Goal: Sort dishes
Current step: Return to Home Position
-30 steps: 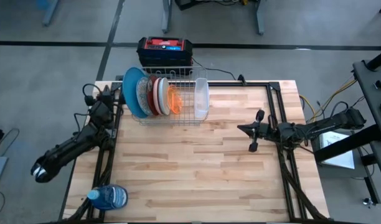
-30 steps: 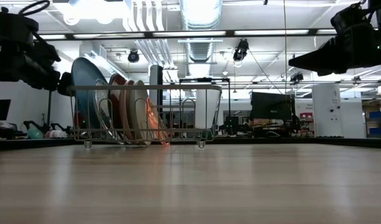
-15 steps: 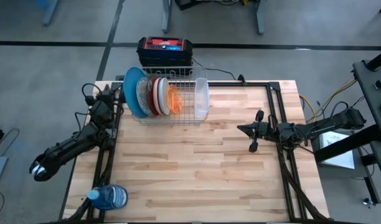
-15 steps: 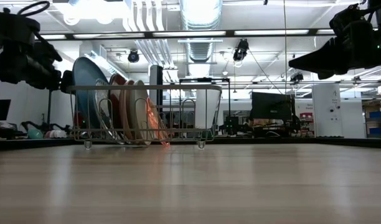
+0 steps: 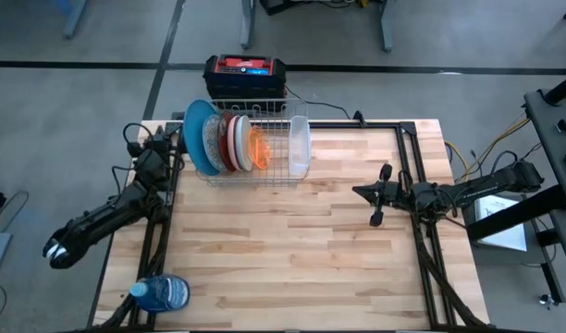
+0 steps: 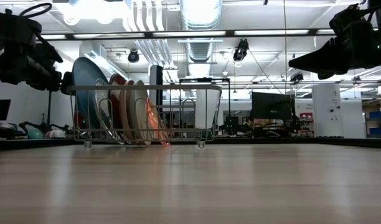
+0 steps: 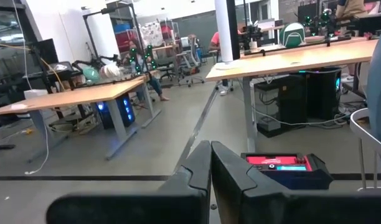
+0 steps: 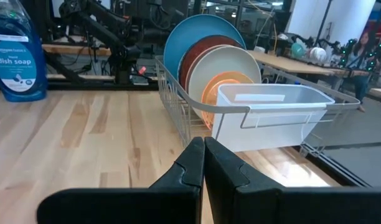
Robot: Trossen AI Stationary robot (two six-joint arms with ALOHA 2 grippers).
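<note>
Dishes (image 5: 229, 141) stand on edge in a wire rack (image 5: 264, 177) at the far edge of the desk (image 5: 292, 259), on the left arm's side. I list the remaining items from the near edge outward.

(a) Blue dish-soap bottle (image 5: 163, 293): upright at the near left corner, well apart from everything else.

(b) Right fingers (image 8: 189, 160): pressed together on nothing. They are held above bare wood on the right half of the desk at mid-depth. They point across toward the rack and are well apart from it.

(c) Left fingers (image 7: 197, 168): likewise pressed together and empty. They are raised near the rack's left end and aimed past the desk's far edge. In the low view I see both arms hanging at or above the height of the rack's rim.

(d) Rack contents, from its left end:
- large blue plate (image 5: 196, 134), the tallest of the row
- patterned teal-white plate (image 5: 212, 143)
- pink-red dish (image 5: 225, 137)
- pale plate (image 5: 239, 145)
- small orange bowl (image 5: 258, 148), the lowest

Each sits just beside its neighbour; I cannot tell whether they touch.

(e) Pale plastic container (image 5: 300, 143): hooked on the rack's right end, apart from the bowl.

(f) Black box with a red top (image 5: 244, 72): on the floor just beyond the desk, behind the rack.
</note>
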